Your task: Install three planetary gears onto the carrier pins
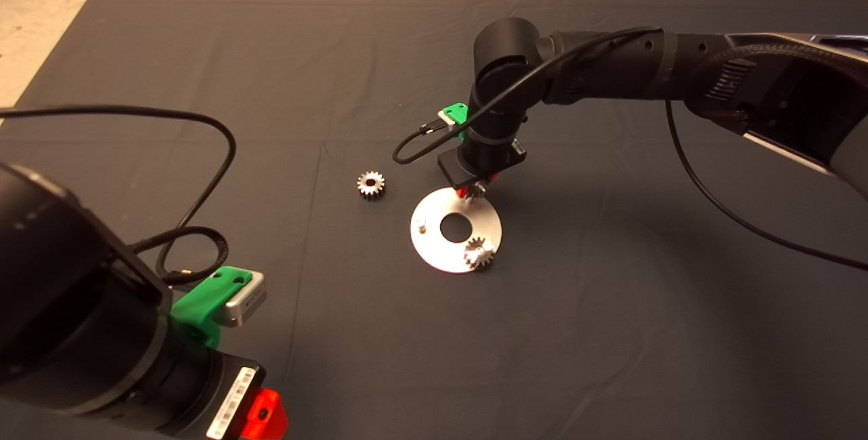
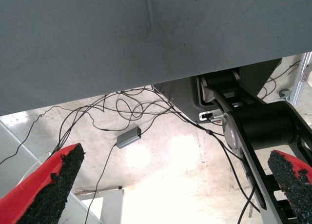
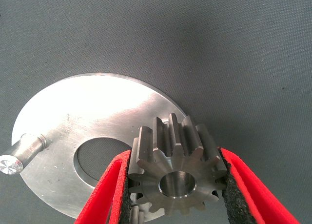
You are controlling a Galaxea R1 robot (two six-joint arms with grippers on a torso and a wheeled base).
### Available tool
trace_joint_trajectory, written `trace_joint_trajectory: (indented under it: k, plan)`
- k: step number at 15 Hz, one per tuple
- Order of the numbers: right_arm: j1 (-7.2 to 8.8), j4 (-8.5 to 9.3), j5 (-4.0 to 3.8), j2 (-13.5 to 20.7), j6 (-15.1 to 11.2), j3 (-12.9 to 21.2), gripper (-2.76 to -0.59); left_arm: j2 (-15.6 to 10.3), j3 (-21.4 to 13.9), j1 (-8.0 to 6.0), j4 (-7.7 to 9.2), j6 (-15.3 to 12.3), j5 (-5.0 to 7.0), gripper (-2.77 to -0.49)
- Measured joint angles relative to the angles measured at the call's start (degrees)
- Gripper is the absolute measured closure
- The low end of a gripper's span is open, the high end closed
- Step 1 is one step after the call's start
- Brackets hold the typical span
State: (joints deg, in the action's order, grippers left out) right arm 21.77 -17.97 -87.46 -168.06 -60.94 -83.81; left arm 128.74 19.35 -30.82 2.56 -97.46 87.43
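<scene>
Gears: one loose gear (image 1: 371,184) lies on the mat (image 1: 203,40), left of the disc (image 1: 434,250). The disc has a bare pin (image 1: 421,225) on its left and a seated gear (image 1: 479,253) at its near right. The left tool (image 2: 170,185), released, waits at lower left. The right tool (image 3: 178,194) clenches a third gear (image 3: 173,173) over the disc's far edge.

A dark grey mat (image 1: 203,40) covers the tabletop, with faint creases across it. Beyond its far edge and far left corner lies a pale beige floor (image 1: 41,13). Past the near edge, the left wrist view shows that floor brightly lit, strewn with thin black cables (image 2: 122,104), a small grey box (image 2: 128,137) among them.
</scene>
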Motion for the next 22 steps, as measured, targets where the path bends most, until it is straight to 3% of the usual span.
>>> trace_joint_trajectory:
  k: [22]
  plan:
    - [-0.20, -0.60, -0.44, -0.37, 0.00, 0.22, -1.07, 0.01, 0.00, 0.00, 0.00, -0.01, 0.02, -2.75]
